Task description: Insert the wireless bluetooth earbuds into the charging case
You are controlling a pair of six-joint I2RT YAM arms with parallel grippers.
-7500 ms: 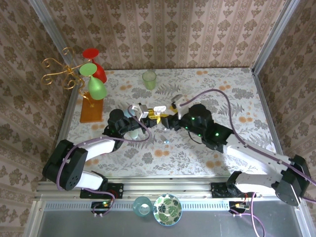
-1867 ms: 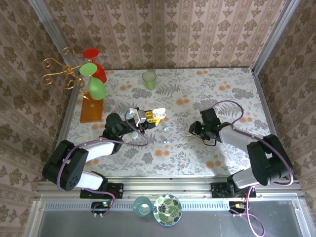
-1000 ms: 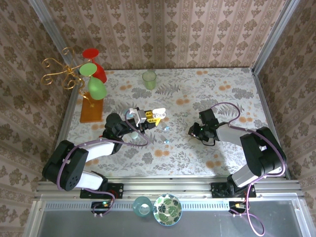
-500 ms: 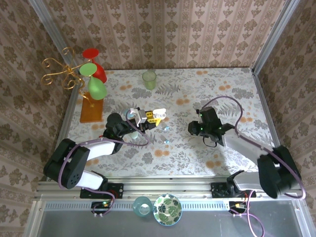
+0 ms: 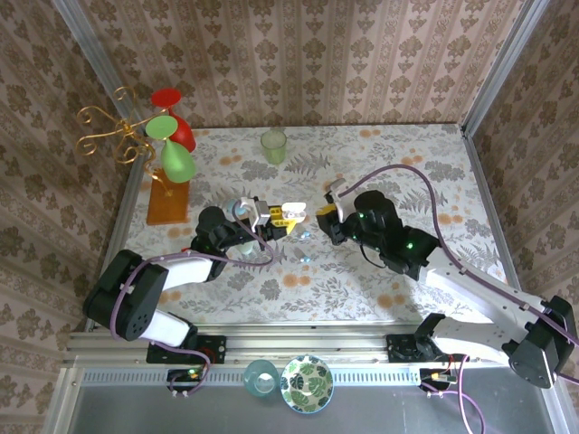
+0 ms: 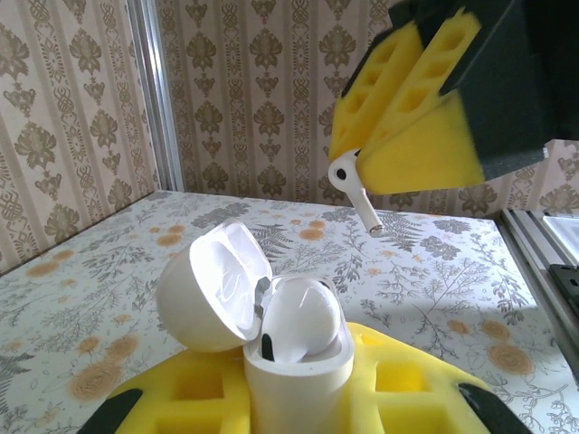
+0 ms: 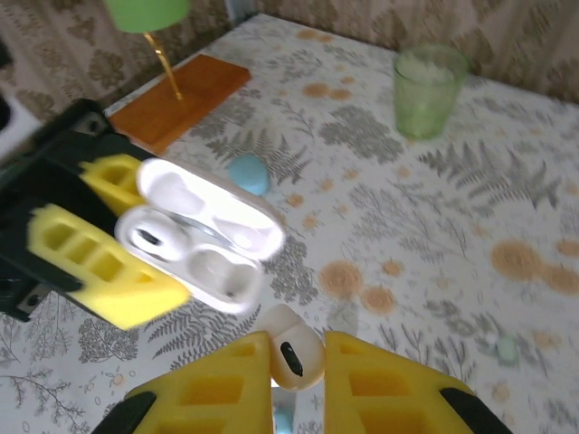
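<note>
Top view: high, down onto table (image 5: 407,163). Wrist views: close, facing each other, sharing charging case (image 6: 298,353).

Bright even light, soft faint shadows, charging case (image 7: 192,246) motion-blurred in right wrist view

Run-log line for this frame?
left gripper shut on charging case, lid open | right gripper shut on white earbud, near case, not inserted | other earbud seated

- Robot test cell staged as a home interior.
- Damask wallpaper panels (image 5: 317,54) held in aluminium framing (image 5: 499,68).
- Floral-covered table (image 5: 416,154) with a metal mounting rail (image 5: 298,342) at its near edge.
</note>
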